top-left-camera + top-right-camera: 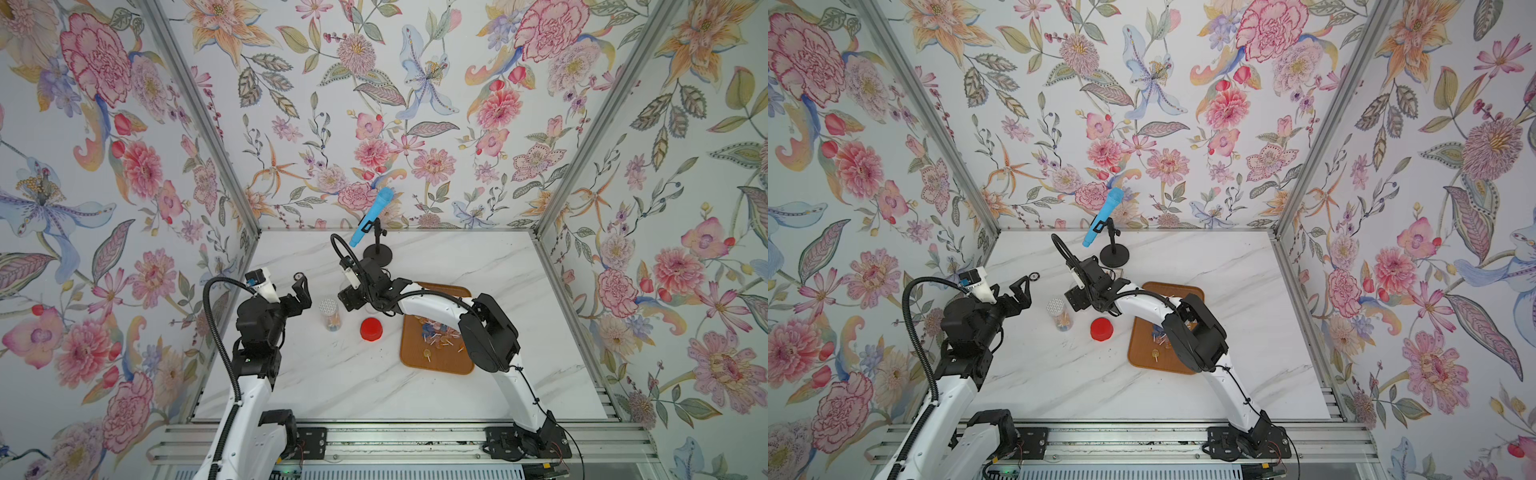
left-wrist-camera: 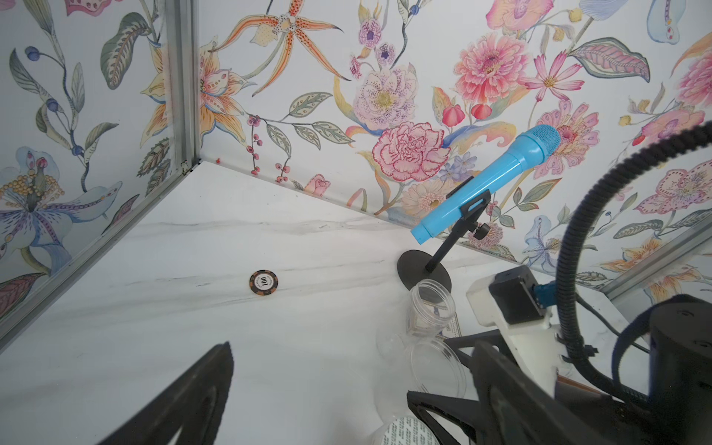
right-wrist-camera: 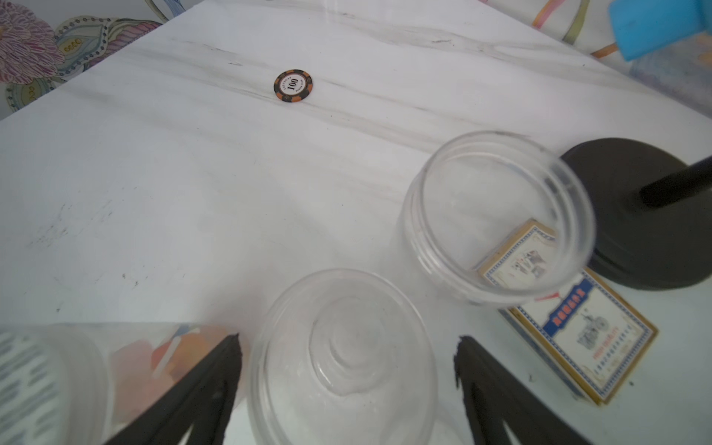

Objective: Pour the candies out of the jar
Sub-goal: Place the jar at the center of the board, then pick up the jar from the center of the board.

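Right gripper (image 3: 346,341): jaws are spread, one finger on each side of an upright empty jar (image 3: 343,358). A narrow gap shows at each fingertip, so nothing is pinched. The jar is clear, open-mouthed and stands on the marble table (image 1: 374,386).

Left gripper (image 1: 300,296): jaws are spread wide with nothing between them. It is raised over the table on the far side of the sealed jar from the right gripper.

Candies (image 1: 436,332): they lie in a loose heap on the wooden tray (image 1: 432,365), partly hidden by the right arm. One yellow piece sits apart from the heap, toward the tray's near edge.

Near the empty jar:
- A sealed jar (image 1: 330,316) with a white patterned top, with more lollipops visible inside.
- A red lid (image 1: 371,329) on the table between that jar and the tray.
- A second empty jar (image 3: 497,215), upright, beside a playing-card box (image 3: 585,335).

Further out:
- A poker chip (image 3: 293,86) lies flat on the table.
- A blue toy microphone (image 1: 372,216) is clipped at a tilt to a black stand (image 1: 377,253) near the back wall.
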